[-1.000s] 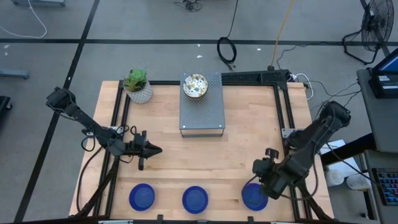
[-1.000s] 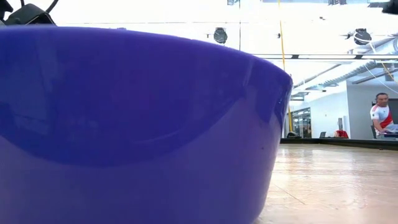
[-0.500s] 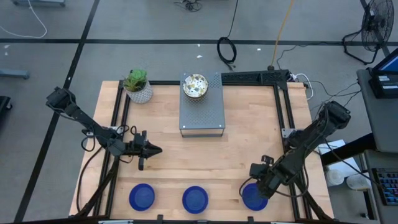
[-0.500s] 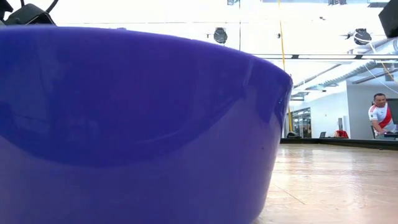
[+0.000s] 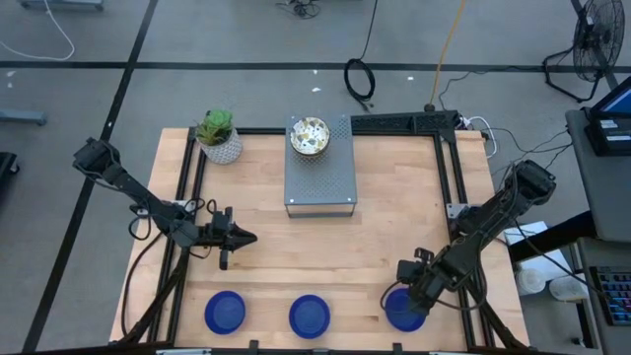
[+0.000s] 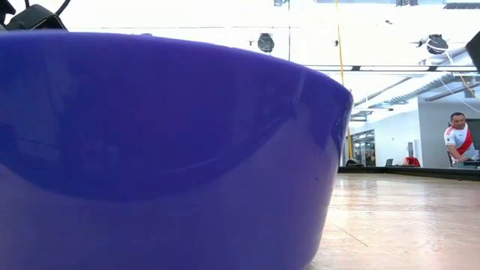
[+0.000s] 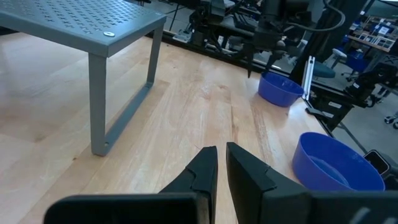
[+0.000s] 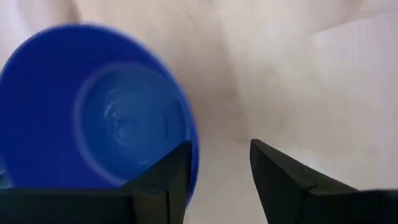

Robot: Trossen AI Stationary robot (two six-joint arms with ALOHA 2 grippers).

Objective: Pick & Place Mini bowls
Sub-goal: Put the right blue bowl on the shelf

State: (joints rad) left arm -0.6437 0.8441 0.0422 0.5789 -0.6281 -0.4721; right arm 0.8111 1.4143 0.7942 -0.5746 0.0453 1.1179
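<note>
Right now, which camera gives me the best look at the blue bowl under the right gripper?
The right wrist view: the blue bowl fills the left half of the frame, its rim beside the open right gripper. The high view shows it partly covered by the arm. The left wrist view shows it far off. The low view is blocked by another bowl.

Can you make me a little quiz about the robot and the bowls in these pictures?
1. How many blue bowls sit along the table's near edge?
2. True or false: the speckled bowl sits on the grey stand.
3. Which gripper hangs over a blue bowl: A left, B right?

Key:
1. Three.
2. True.
3. B: the right gripper, fingers open, hangs over the right blue bowl; the left gripper waits by the table's left side.
</note>
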